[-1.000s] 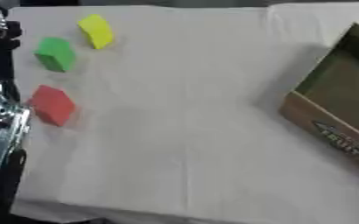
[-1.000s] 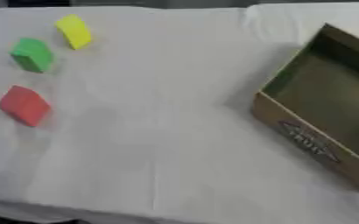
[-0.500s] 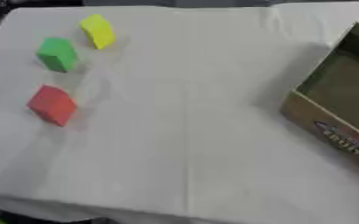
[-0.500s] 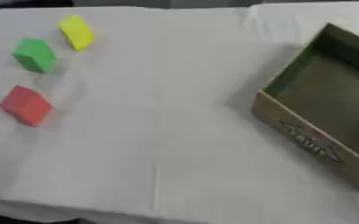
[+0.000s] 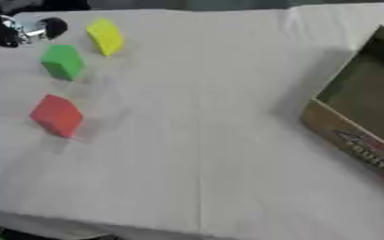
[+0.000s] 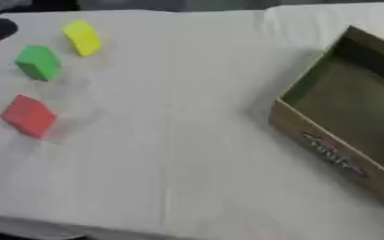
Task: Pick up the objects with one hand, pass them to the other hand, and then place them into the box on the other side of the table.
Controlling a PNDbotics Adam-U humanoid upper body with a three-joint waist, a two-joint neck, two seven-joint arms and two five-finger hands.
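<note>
Three foam blocks lie on the left of the white cloth. The yellow block (image 5: pixel 105 36) is farthest from me, the green block (image 5: pixel 62 62) sits just in front of it, and the red block (image 5: pixel 57 115) is nearest. A brown cardboard box (image 6: pixel 330 154), open at the top and empty, stands at the right edge. A black and silver part of my left hand (image 5: pixel 15 30) shows at the upper left corner, beyond the green block and touching no block. My right hand appears in neither view.
The white cloth table (image 5: pixel 203 140) spreads between the blocks and the box. Its near edge runs along the bottom of the views, with dark floor below at the lower left.
My left arm stood low at the left edge a second ago, then left the views. It now shows at the upper left corner. The blocks and box have not moved.
</note>
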